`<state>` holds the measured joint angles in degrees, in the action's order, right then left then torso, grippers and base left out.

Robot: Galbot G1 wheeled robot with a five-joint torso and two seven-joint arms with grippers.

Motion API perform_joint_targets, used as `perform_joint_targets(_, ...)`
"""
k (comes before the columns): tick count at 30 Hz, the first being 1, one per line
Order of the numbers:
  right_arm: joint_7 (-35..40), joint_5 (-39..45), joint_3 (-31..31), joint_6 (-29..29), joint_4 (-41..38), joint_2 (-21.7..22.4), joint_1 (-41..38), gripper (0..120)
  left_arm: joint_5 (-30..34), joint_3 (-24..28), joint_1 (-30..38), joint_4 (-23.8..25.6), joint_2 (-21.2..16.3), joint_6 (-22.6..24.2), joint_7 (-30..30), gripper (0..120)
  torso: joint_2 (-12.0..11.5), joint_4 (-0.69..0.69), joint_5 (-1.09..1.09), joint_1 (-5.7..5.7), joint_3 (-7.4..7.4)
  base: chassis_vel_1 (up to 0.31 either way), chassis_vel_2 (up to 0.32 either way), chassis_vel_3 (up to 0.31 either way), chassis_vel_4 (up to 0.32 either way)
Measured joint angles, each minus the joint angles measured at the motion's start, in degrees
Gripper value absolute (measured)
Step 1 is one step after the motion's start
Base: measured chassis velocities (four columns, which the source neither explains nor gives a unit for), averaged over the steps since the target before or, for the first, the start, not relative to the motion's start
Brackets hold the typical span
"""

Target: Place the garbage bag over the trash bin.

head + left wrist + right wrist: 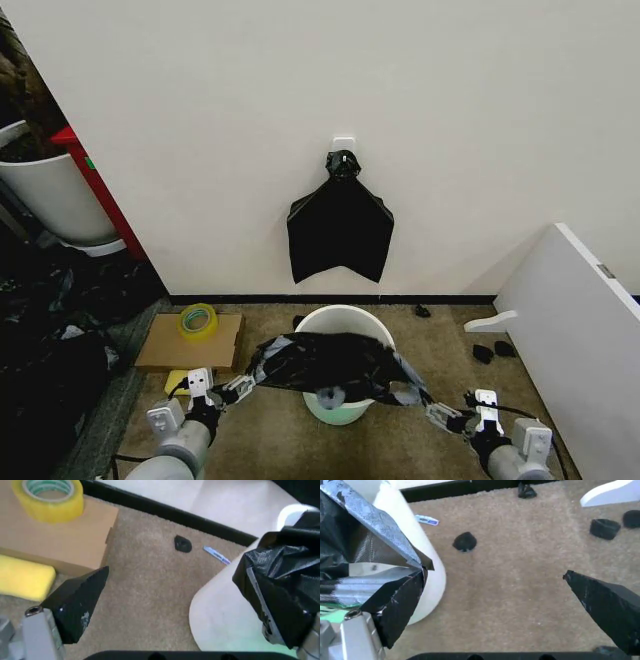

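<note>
— What's in the small round white plastic trash bin (pixel 345 322)?

— Can't tell; the glossy black wrinkled garbage bag (pixel 335 365) drapes over its front. My left gripper (pixel 243 385) and right gripper (pixel 425 392), jaws spread, each hook one bag edge.

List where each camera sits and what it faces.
Head: high, looking down at the trash bin by the wall, garbage bag stretched between left gripper and right gripper.
Left wrist: over carpet, its open jaws beside bin and bag.
Right wrist: the same from the bin's other side.
Shared: bin, bag.
</note>
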<state>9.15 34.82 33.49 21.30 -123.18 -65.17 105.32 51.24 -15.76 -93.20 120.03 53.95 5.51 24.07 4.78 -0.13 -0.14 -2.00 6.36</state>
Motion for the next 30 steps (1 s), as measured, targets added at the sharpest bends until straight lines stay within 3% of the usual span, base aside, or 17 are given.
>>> perform_joint_targets(7,-0.84,1.54,1.22,-0.49,-0.69,1.29,0.07,100,-2.86,0.74,-1.21,-0.46,1.42,-1.04,-0.35,100,0.0,0.01,-0.01,0.0,0.0,0.0,0.0,0.0,0.0)
perform_joint_targets(13,-4.87,1.1,0.15,-0.2,-2.44,3.52,1.2,100,-4.65,-1.71,-4.29,-0.31,2.75,-2.7,-0.96,100,0.0,0.03,-0.01,0.0,0.0,0.0,0.0,0.0,0.0)
perform_joint_targets(18,-9.49,-2.67,-1.68,-3.9,-3.79,3.41,2.31,100,-7.95,-0.98,-5.48,1.42,2.33,-3.93,-2.67,100,0.0,0.0,-0.01,0.0,0.0,0.0,0.0,0.0,0.0)
perform_joint_targets(30,-12.35,-5.15,-2.74,-10.16,-4.42,2.44,2.16,100,-8.41,-2.2,-6.3,-0.02,0.6,-10.21,-9.36,100,0.0,0.0,-0.01,0.0,0.0,0.0,0.0,0.0,0.0)
